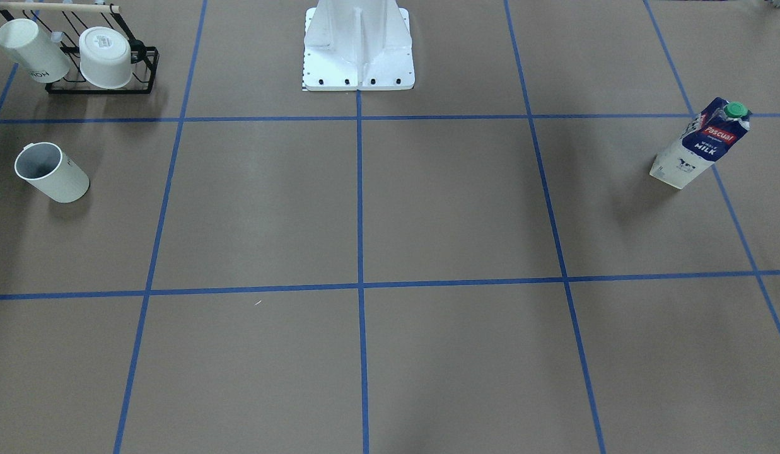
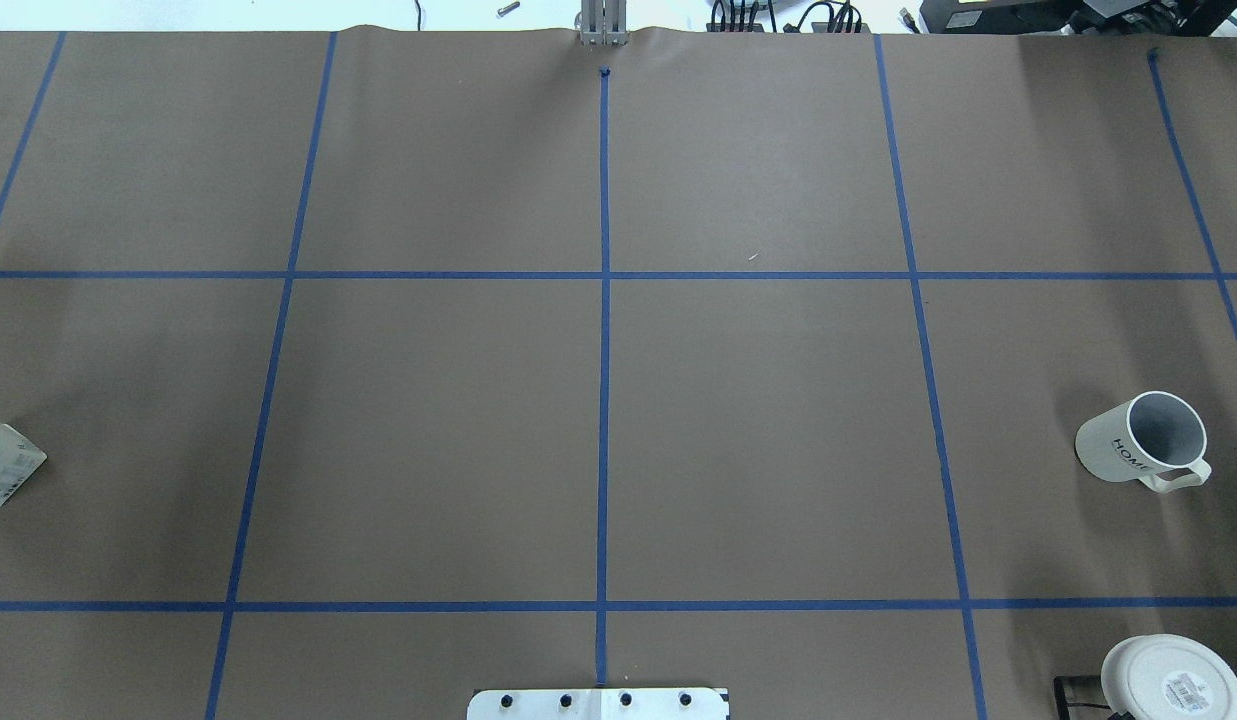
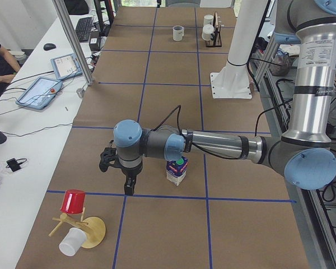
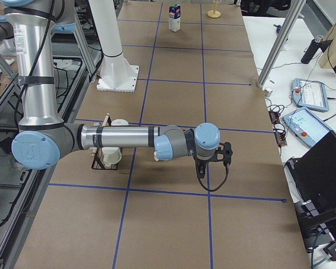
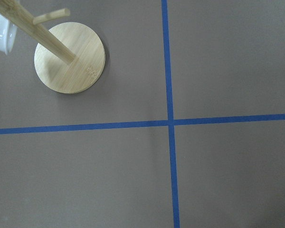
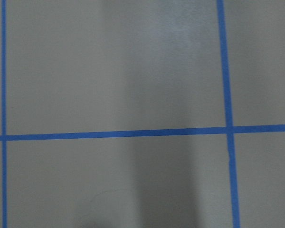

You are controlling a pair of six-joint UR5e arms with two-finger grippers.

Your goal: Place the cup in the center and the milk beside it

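The cup (image 1: pixel 51 172) is a white mug with a grey inside; it stands upright on the robot's right side, also in the overhead view (image 2: pixel 1143 440) and far off in the left side view (image 3: pixel 178 33). The milk carton (image 1: pixel 698 145) stands upright on the robot's left side, cut by the overhead view's edge (image 2: pixel 3 465). My left gripper (image 3: pixel 127 188) hangs over the table beside the milk (image 3: pixel 177 171), apart from it. My right gripper (image 4: pixel 201 172) hovers over bare table. Both are open. The wrist views show no fingers.
A black wire rack (image 1: pixel 81 60) with two other white mugs stands at the robot's right, near the cup. A wooden mug tree (image 5: pixel 70 57) with a red and a white cup (image 3: pixel 73 202) stands at the left end. The white robot base (image 1: pixel 358 50) is at the table's back middle.
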